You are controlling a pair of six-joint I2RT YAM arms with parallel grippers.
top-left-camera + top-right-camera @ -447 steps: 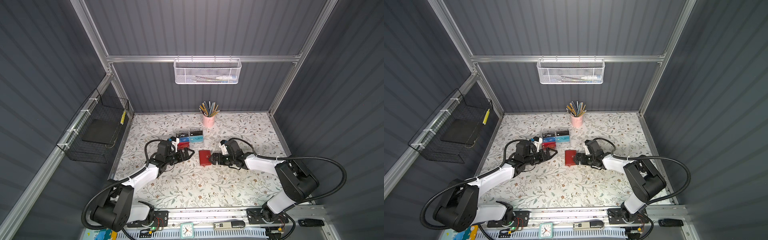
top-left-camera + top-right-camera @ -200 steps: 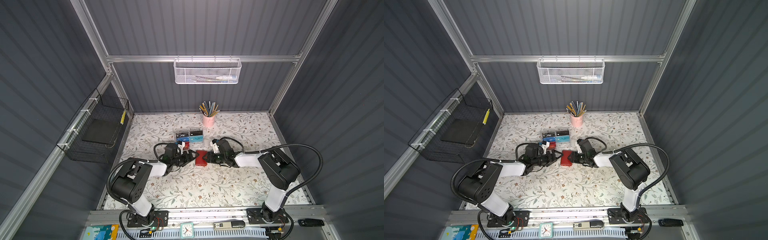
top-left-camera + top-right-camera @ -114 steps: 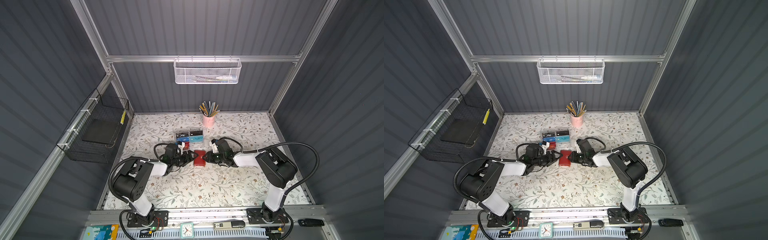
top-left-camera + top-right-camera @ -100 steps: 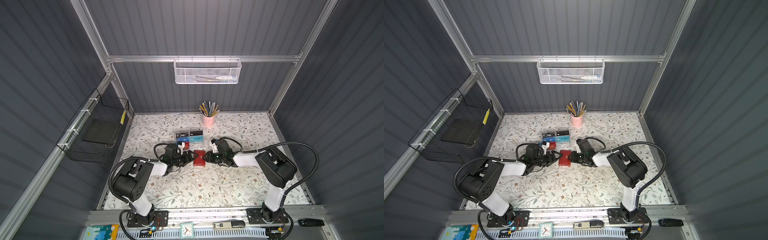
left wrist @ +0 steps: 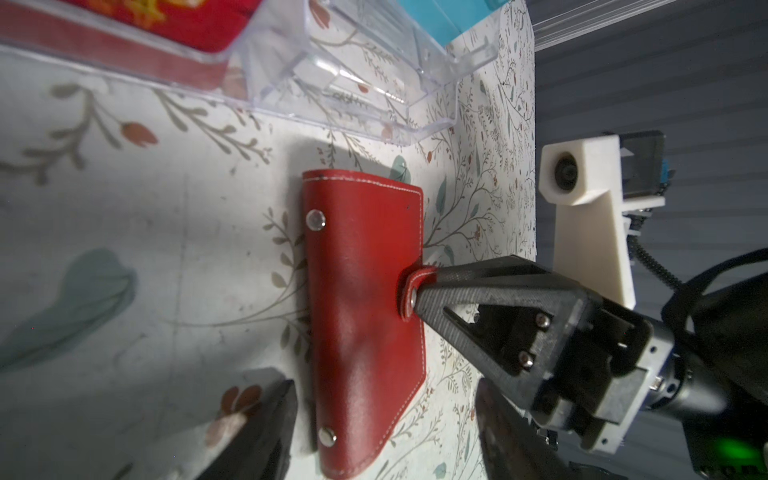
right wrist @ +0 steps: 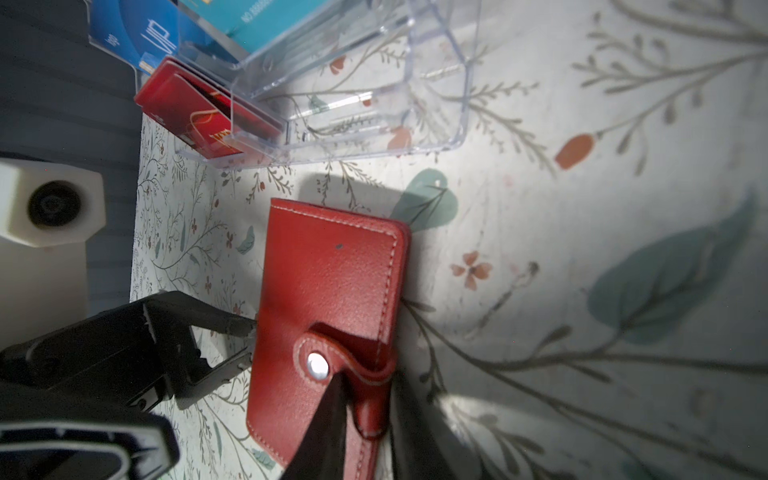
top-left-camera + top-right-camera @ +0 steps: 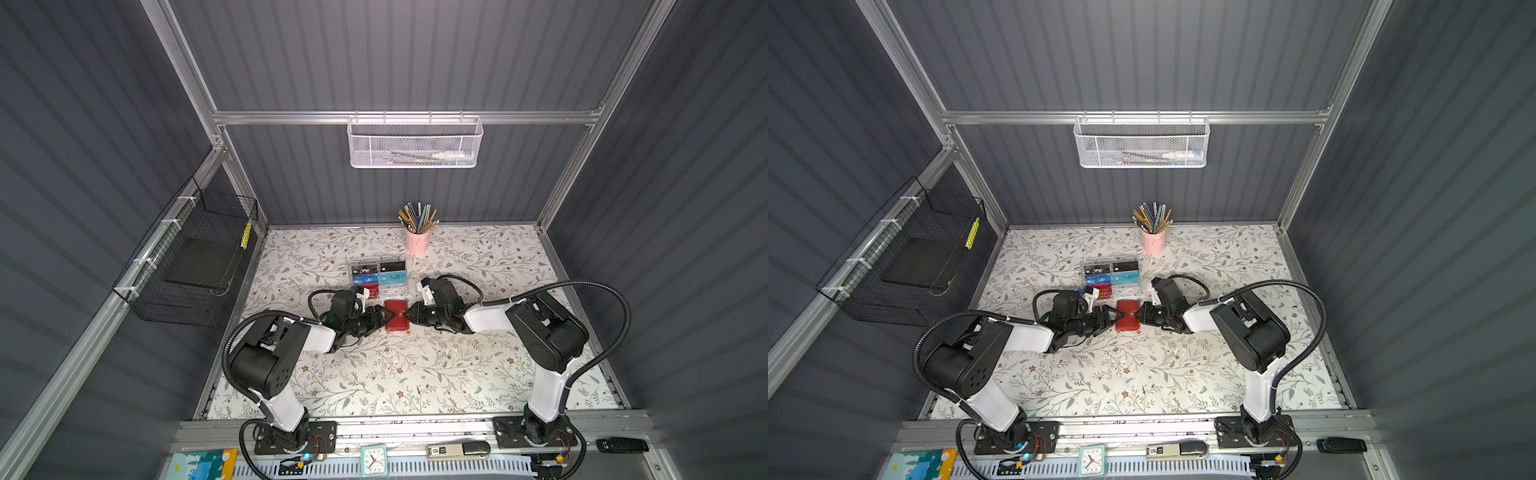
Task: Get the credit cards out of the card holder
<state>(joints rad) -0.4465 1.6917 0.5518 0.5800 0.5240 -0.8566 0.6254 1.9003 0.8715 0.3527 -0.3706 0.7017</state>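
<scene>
Two grippers flank the closed red leather-look card holder [image 7: 397,323] mid-frame: right gripper [image 6: 365,390] pinches its snap tab [image 6: 332,353] to unsnap it, while left gripper [image 7: 382,318], jaws apart, braces the spine.

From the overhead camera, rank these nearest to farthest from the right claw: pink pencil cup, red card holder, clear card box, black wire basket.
1. card holder, at the tips of the right claw.
2. clear card box, just behind the holder.
3. pink pencil cup, near the back wall.
4. black wire basket, on the left wall.
</scene>
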